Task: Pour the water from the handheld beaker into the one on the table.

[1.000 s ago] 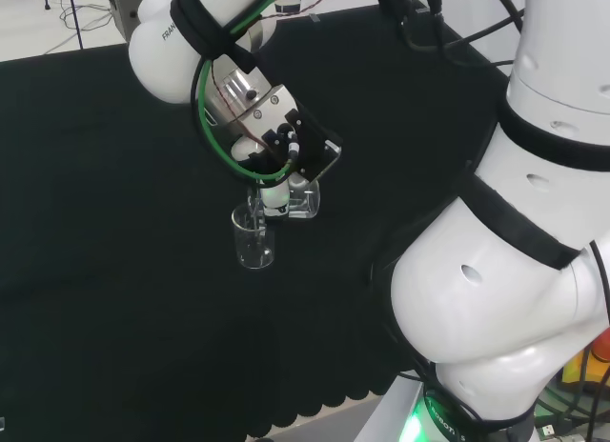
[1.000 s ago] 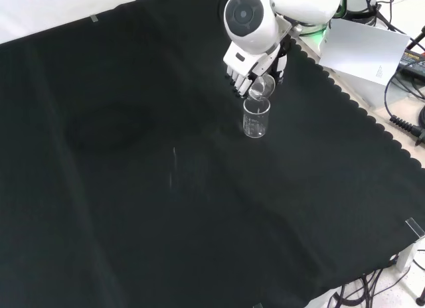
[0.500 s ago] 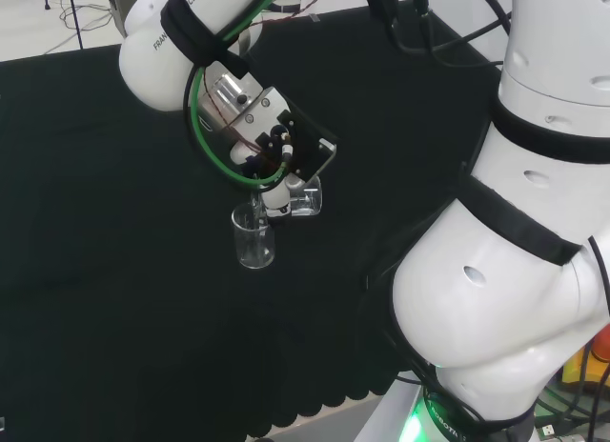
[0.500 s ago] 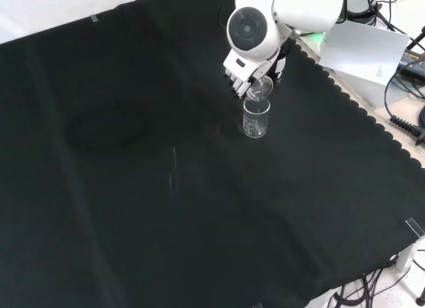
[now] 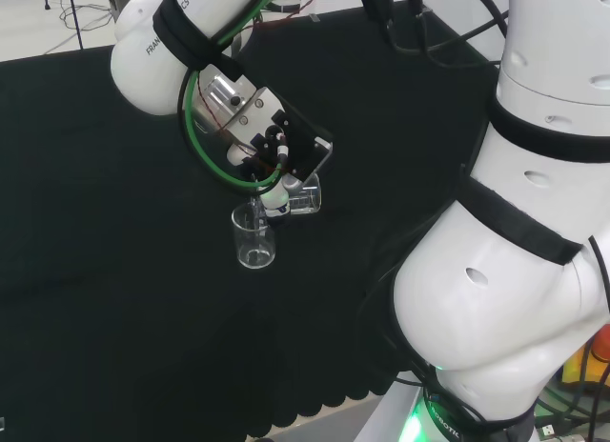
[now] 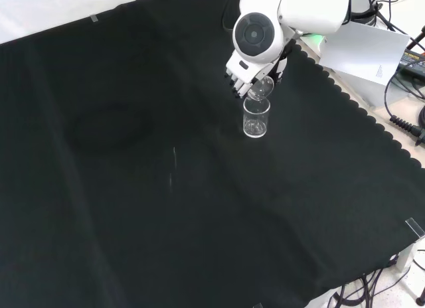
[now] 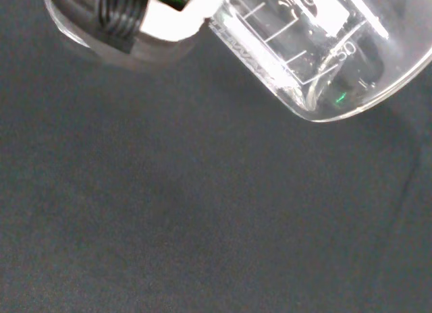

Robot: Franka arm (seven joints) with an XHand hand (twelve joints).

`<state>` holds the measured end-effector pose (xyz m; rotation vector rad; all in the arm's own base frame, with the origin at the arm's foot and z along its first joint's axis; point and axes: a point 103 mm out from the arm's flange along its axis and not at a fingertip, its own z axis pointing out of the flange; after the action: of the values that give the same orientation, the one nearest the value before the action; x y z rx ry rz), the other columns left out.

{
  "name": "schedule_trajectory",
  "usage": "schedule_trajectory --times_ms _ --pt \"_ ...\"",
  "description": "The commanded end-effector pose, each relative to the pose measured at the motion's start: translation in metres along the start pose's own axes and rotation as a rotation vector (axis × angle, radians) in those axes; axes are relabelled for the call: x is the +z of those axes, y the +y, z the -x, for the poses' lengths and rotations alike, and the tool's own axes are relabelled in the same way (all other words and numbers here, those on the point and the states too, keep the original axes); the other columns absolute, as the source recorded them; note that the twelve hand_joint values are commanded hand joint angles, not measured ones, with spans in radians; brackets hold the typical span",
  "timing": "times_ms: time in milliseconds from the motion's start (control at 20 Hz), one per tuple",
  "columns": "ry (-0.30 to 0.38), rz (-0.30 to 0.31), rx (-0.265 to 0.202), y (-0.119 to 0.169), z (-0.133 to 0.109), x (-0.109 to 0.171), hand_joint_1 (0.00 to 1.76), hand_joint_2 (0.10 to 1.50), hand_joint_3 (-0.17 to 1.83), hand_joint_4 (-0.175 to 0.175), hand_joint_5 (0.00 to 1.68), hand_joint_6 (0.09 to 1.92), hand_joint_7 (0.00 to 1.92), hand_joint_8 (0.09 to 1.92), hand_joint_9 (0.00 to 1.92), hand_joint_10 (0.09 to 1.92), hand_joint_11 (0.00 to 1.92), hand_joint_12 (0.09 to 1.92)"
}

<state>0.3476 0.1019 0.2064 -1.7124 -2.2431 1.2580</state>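
A clear glass beaker (image 5: pixel 254 237) (image 6: pixel 256 117) stands upright on the black cloth. Right above it my hand (image 5: pixel 274 190) (image 6: pixel 243 79) is curled round a second clear beaker (image 5: pixel 301 196) (image 6: pixel 261 88), tipped well over with its mouth over the standing beaker's rim. In the wrist view the held beaker (image 7: pixel 317 50) lies close and slanted, printed scale marks on its wall, with a white part of the hand (image 7: pixel 172 19) beside it. I cannot tell how much water either beaker holds.
The arm's big white links (image 5: pixel 515 271) stand at the head view's right. In the front view a white sheet (image 6: pixel 362 52) and cables (image 6: pixel 405 122) lie past the cloth's scalloped right edge (image 6: pixel 352 102). Bare black cloth (image 6: pixel 133 188) spreads left of the beakers.
The arm's upper links have shifted a little, left in the head view and right in the front view. The held beaker has tipped slightly more while staying over the standing beaker.
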Motion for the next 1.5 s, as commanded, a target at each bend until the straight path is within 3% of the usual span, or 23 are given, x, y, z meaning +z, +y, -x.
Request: schedule_trajectory --times_ms 50,1500 --pt "-0.014 -0.015 0.008 -0.0010 -0.0016 -0.0011 1.41 1.07 -0.17 -0.110 1.12 0.81 1.19 0.72 1.38 0.46 1.14 1.04" --pt "-0.096 -0.060 0.040 -0.0058 -0.0028 -0.0087 1.41 1.06 -0.17 -0.110 1.12 0.80 1.19 0.71 1.38 0.46 1.14 1.05"
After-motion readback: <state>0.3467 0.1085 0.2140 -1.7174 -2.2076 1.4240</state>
